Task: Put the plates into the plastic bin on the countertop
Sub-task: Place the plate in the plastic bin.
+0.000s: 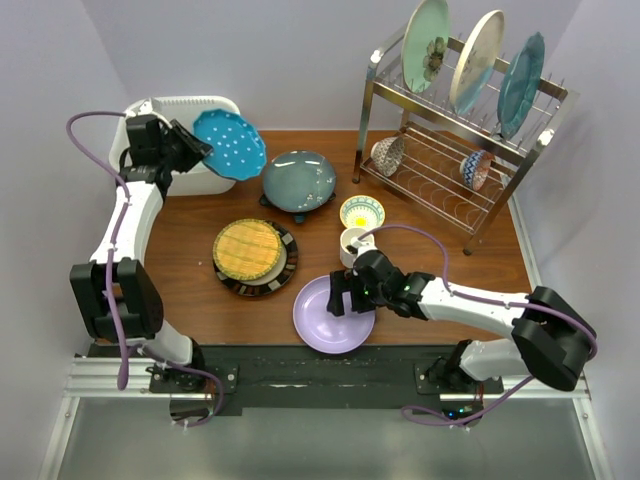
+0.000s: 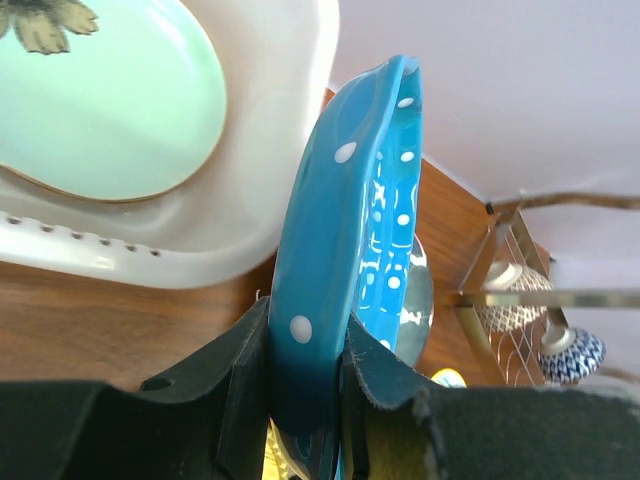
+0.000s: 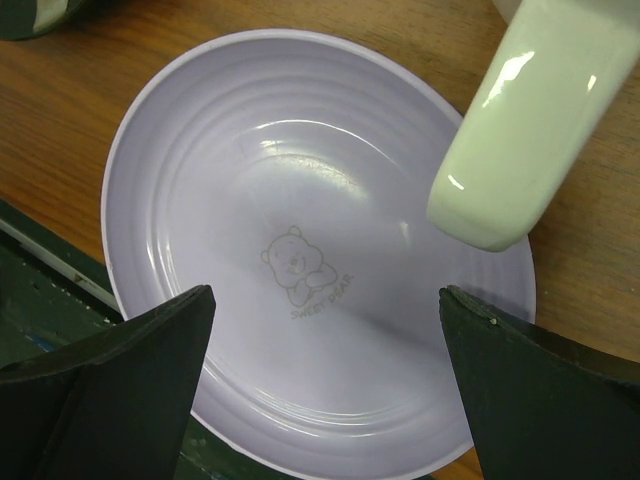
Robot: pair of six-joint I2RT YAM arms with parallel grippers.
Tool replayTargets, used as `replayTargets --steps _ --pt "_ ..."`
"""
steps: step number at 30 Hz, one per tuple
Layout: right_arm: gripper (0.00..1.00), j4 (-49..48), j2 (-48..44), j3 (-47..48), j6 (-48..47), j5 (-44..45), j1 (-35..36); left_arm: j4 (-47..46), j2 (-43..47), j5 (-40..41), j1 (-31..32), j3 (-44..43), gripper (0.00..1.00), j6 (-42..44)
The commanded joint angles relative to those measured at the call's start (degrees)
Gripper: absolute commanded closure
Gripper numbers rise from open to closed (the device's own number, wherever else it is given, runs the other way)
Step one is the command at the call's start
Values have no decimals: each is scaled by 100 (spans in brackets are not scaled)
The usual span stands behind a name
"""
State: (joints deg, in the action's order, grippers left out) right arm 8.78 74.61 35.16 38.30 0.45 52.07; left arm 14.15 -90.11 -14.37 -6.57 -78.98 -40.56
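Gripping a blue dotted plate (image 2: pixel 350 250) by its rim, the left gripper (image 2: pixel 305 350) has its jaws closed hard on the lip and carries the plate on edge. The white bin (image 2: pixel 280 120) sits just beside the gripper, and a pale green plate (image 2: pixel 110 100) is lying inside it. Across the counter (image 1: pixel 190 250), the right gripper (image 3: pixel 322 300) hangs with its jaws spread wide and nothing in them. A lilac plate (image 3: pixel 300 150) lies directly beneath it, and a white mug (image 1: pixel 352 243) stands close on its far side.

The blue plate looks the likelier trouble. Pinched only at the lip, it could pivot or slip in the jaws, clip the bin's rolled rim on the way in, or drop hard onto the green plate. The lilac plate appears to lie at the counter's near edge, so a clumsy descent might push it off. A wide swing could also knock the mug.
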Motion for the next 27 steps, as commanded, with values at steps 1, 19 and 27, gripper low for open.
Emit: replayTargets --steps 1,19,27 --pt "1 -157 -69 -97 -78 34 13 -1204 -33 65 -231 -592 100 -611" --pt "1 -78 80 26 -139 26 13 -1336 -973 408 -626 -1568 100 -963" --pt "1 -60 80 61 -148 34 13 -1336 -1264 628 -723 -1884 100 -954"
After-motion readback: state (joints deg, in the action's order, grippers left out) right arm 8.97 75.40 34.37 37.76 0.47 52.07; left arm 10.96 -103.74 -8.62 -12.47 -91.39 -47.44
